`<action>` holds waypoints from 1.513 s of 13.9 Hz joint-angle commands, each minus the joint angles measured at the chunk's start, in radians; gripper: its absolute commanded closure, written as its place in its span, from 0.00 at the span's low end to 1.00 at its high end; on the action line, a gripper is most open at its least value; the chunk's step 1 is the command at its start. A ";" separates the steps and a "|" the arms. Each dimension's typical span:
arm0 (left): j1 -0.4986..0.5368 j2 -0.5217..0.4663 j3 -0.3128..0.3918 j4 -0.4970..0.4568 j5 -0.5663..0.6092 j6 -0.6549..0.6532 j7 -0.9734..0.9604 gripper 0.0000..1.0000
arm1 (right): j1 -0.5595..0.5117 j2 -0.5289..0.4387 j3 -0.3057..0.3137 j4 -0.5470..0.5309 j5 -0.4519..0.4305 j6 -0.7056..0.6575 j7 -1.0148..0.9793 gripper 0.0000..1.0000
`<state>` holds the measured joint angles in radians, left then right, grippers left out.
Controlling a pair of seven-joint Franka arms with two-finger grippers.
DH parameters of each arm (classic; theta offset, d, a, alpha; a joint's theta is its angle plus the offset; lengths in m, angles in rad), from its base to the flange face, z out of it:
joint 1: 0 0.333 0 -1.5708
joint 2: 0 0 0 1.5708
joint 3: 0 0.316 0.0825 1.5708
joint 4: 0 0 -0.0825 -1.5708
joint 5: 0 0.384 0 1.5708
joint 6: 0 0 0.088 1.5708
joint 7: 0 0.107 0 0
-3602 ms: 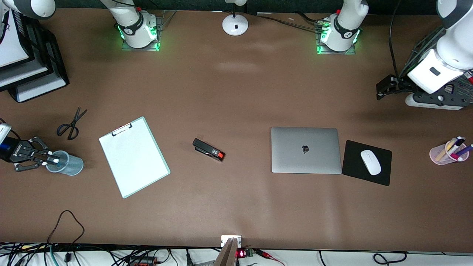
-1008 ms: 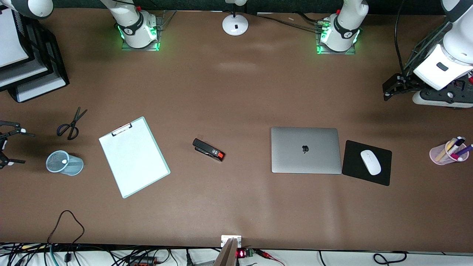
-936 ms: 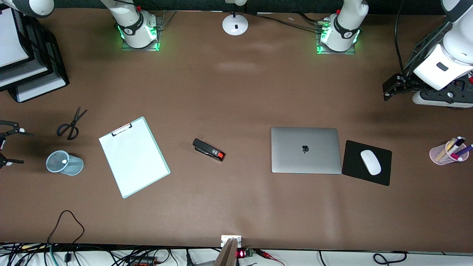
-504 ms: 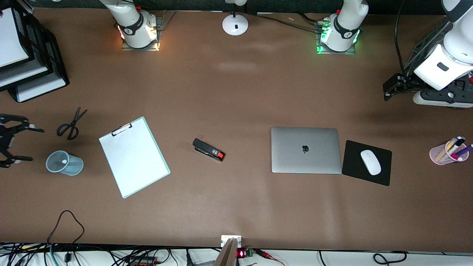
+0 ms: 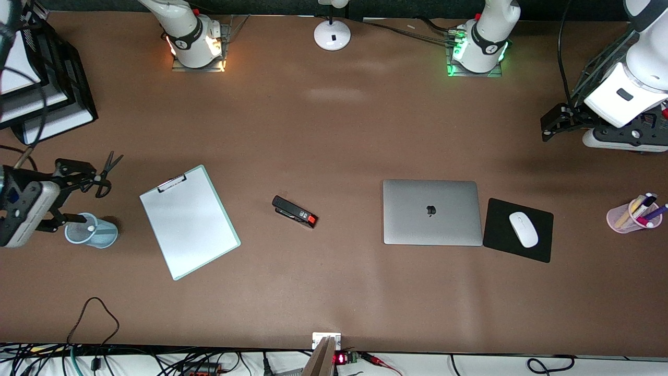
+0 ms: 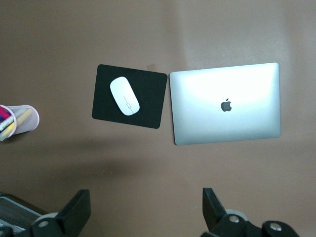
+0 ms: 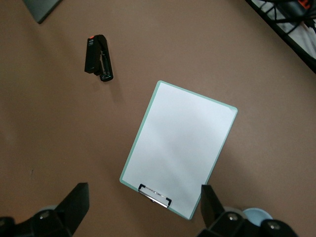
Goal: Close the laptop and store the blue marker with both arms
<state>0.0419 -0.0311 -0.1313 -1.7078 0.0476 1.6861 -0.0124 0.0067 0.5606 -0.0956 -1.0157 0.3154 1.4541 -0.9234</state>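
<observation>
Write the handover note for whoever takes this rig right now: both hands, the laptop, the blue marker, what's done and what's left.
Right hand: open and empty, up over the light-blue mesh cup and the scissors at the right arm's end of the table.
Left hand: open and empty, at the left arm's end of the table.
Laptop: lid shut flat, beside the black mouse pad.
Blue marker: only a whitish tip shows inside the mesh cup; I take that for the marker standing in it.
Done: laptop closed, marker apparently stored.
Left: nothing on the table; confirm the marker, park both arms.
</observation>
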 commanded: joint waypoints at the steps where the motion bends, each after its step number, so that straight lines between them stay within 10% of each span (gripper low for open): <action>1: 0.009 0.002 -0.005 0.016 0.006 -0.020 0.017 0.00 | 0.033 -0.123 -0.004 -0.209 -0.064 0.104 0.137 0.00; 4: 0.013 0.002 -0.005 0.016 0.006 -0.022 0.017 0.00 | 0.045 -0.217 -0.003 -0.418 -0.126 0.207 0.364 0.00; 11: 0.016 0.002 -0.008 0.017 0.006 -0.023 0.017 0.00 | 0.053 -0.274 -0.003 -0.544 -0.255 0.196 0.777 0.00; 21: 0.020 0.002 -0.005 0.017 0.006 -0.026 0.023 0.00 | -0.010 -0.318 0.008 -0.341 -0.317 0.002 0.862 0.00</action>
<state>0.0524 -0.0311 -0.1318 -1.7077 0.0476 1.6774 -0.0123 -0.0007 0.2420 -0.1102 -1.4074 0.0108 1.5196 -0.1143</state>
